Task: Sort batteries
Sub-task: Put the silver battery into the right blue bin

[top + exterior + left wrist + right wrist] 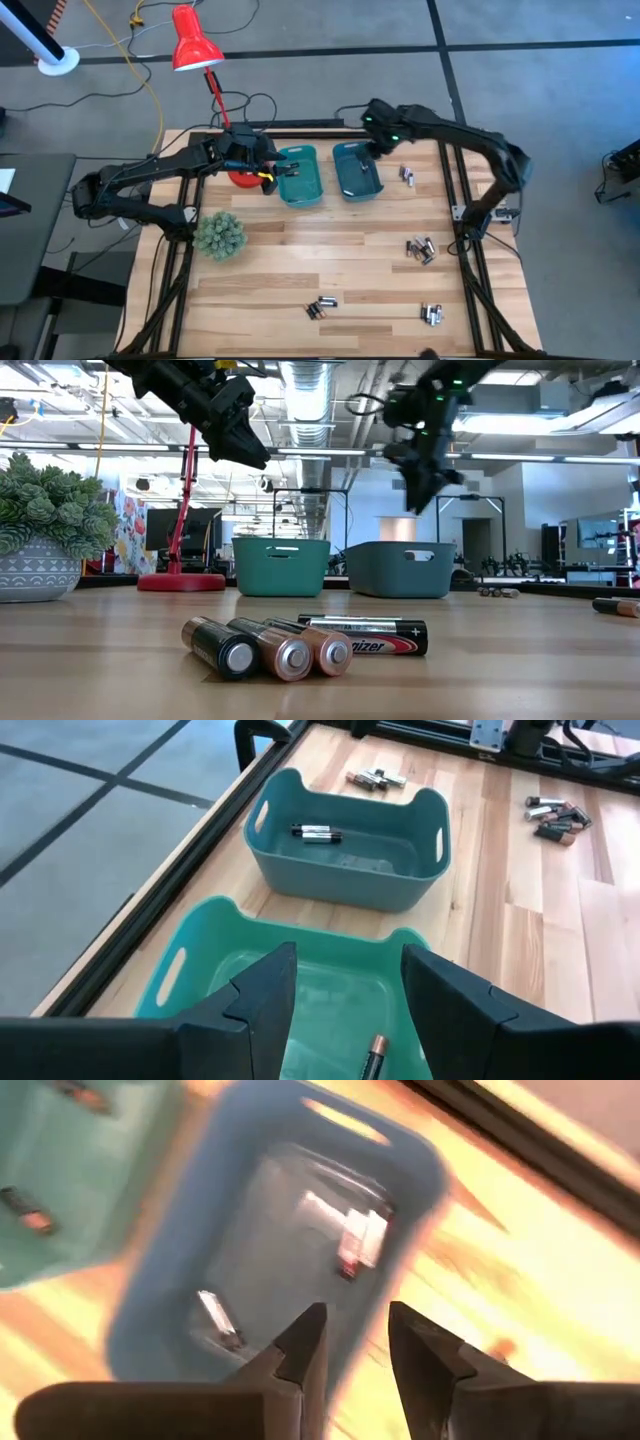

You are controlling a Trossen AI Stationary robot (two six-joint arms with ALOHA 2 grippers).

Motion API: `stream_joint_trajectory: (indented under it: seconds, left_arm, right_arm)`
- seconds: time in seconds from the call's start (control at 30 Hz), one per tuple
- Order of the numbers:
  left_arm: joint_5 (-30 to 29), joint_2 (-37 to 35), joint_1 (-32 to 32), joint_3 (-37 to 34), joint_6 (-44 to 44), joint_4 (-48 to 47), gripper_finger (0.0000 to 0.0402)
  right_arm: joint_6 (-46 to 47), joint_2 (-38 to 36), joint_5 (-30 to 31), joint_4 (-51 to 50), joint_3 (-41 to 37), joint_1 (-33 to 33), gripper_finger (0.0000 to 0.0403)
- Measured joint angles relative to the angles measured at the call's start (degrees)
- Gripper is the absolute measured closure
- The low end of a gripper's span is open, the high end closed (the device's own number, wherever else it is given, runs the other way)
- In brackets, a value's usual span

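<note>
High view – bins: two small plastic bins are seen side by side at the far middle of the wooden slatted table [300,260], a lighter teal bin [300,178] on the left and a darker blue-teal bin [357,172] on the right.
High view – batteries: small cylindrical dark and silver batteries are scattered in clusters: one just right of the darker bin [407,175], one at the right side [420,249], one at the near middle [321,308] and one at the near right [432,314].
High view – left gripper [268,170]: it is held over the left rim of the lighter bin.
High view – right gripper [372,140]: it is held over the far end of the darker bin.
High view – other things: a red desk lamp [195,45] and a green spiky ball plant [220,235] are seen on the left.
Low view – writing: on the black battery lying crosswise in the near cluster [365,635], only the letters "izer" can be read.
Low view – grippers: both are held in the air above the bins, touching nothing.
Left wrist view – fingers [270,1000]: they are spread apart and empty; a copper-topped battery [371,1057] lies in the lighter bin between them, and dark cells [317,833] lie in the darker bin beyond.
Right wrist view – fingers [305,1350]: a narrow gap is kept between them and nothing is pinched; several cells [358,1240] lie in the darker bin below.
</note>
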Motion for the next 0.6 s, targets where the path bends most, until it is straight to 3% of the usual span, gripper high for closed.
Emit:
stream_joint_trajectory:
  seconds: [0.27,0.6]
  left_arm:
    - [-0.02,0.00,0.00,0.00,-0.35,0.02,0.0223]
    - [-0.52,0.00,0.00,0.00,2.33,0.35,0.0223]
  right_arm:
    - [16.29,-11.54,0.44,3.16,-18.51,-5.74,0.0286]
    - [20.43,-10.20,0.42,4.20,-29.04,-12.08,0.0286]
